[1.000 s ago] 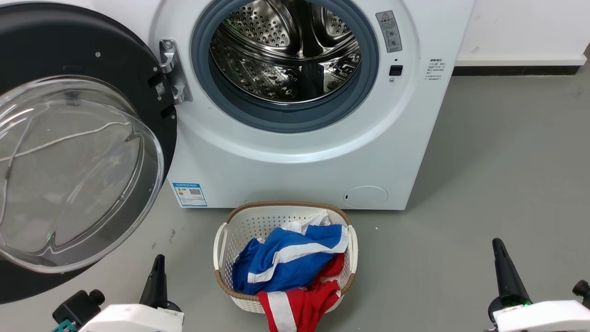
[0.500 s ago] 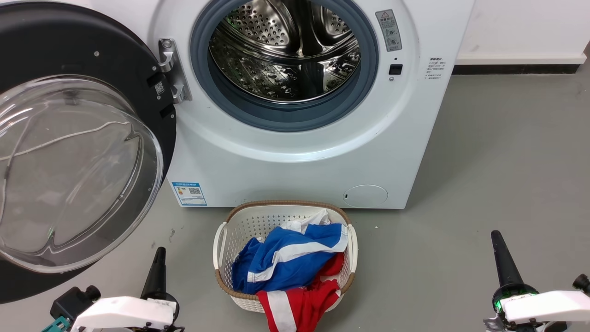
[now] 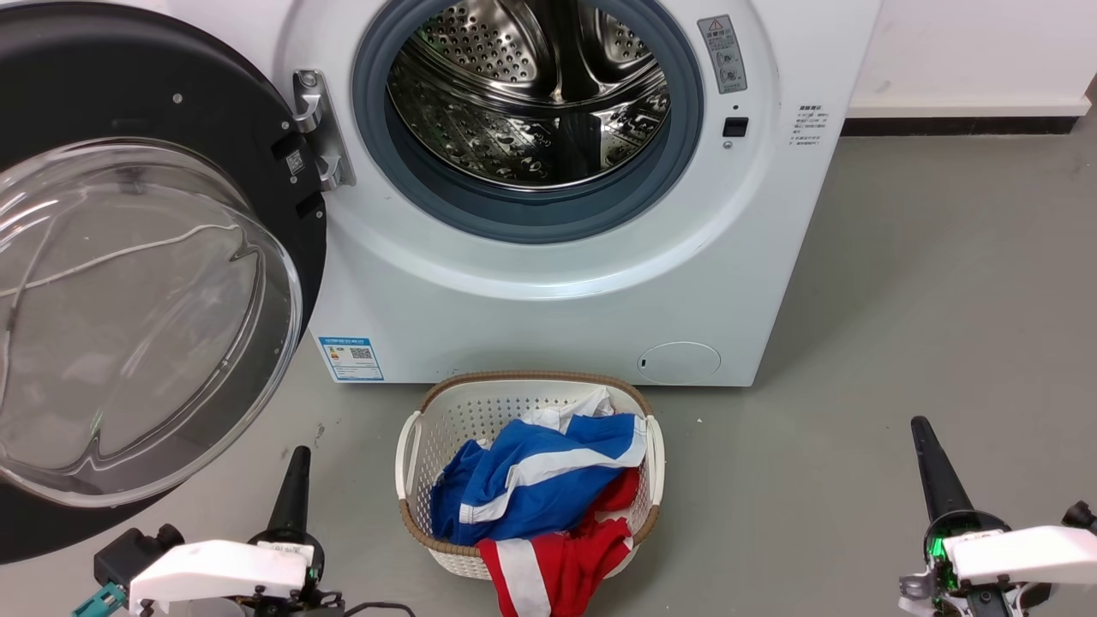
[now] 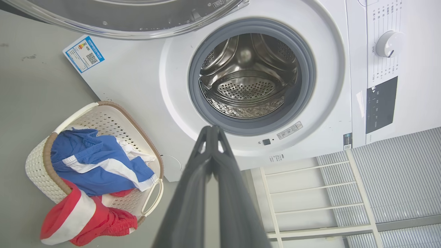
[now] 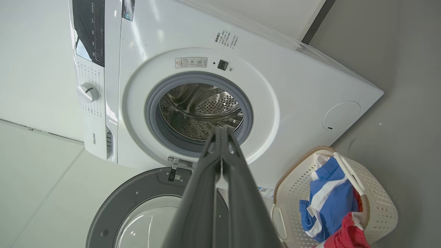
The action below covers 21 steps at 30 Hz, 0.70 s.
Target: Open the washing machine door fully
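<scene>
In the head view, the washing machine door (image 3: 146, 283) hangs swung wide at the frame's left. The left claw (image 3: 298, 467), lower left just below its rim, is nearer than the right claw (image 3: 924, 437) at lower right. Both tips reach slightly higher than a second ago, while the door stays put. In the left wrist view the fingers (image 4: 193, 193) are pressed together, with the door rim along the top. In the right wrist view the fingers are likewise together, with the door at lower left.

The washing machine (image 3: 557, 300) is showing white, its door (image 3: 103, 94) pairing a glossy black frame with clear glass. A grey gasket (image 3: 531, 218) is ringing the silver, hole-dotted drum (image 3: 514, 94). The white lattice basket (image 3: 480, 411) is wearing a brown rim; the blue garment (image 3: 514, 488) and the red garment (image 3: 583, 557) are carrying white stripes.
</scene>
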Tool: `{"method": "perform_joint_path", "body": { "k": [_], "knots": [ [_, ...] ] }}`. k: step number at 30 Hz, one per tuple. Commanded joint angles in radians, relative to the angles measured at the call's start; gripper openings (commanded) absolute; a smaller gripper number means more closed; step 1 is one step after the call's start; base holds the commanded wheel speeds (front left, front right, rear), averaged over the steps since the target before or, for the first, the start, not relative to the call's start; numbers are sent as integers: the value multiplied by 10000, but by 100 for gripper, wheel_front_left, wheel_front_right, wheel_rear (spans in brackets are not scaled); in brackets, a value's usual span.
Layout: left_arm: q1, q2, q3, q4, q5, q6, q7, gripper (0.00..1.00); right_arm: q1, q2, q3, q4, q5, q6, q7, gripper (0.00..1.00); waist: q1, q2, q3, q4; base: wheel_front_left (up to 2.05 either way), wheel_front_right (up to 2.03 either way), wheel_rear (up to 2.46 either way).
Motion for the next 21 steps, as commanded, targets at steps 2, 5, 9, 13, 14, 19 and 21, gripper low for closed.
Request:
{"method": "perform_joint_path", "body": {
  "k": [2,5,9,13,14,19,21],
  "knots": [
    [-250,24,53,-24,-307,-54,67,0,-241,-66,-24,6,309,4,69,0,0,0,4,-1,0,0,0],
    [-295,24,69,8,-593,-89,144,0,-329,-63,-40,48,574,4,143,0,0,0,11,-3,0,0,0],
    [-363,24,95,43,-974,-115,238,0,-381,-56,-63,119,937,4,245,0,0,0,20,-6,0,0,0],
    [-429,25,121,77,-1333,-144,320,0,-464,-49,-83,185,1268,4,347,0,0,0,29,-9,0,0,0],
    [-446,25,126,83,-1425,-157,347,0,-485,-47,-87,199,1351,4,349,0,0,0,31,-9,0,0,0],
    [-511,26,157,123,-1861,-194,460,0,-571,-37,-113,275,1759,4,470,0,0,0,42,-13,0,0,0],
    [-540,25,166,136,-2033,-205,495,0,-612,-32,-124,306,1918,4,522,0,0,0,47,-14,0,0,0]
  ]
}}
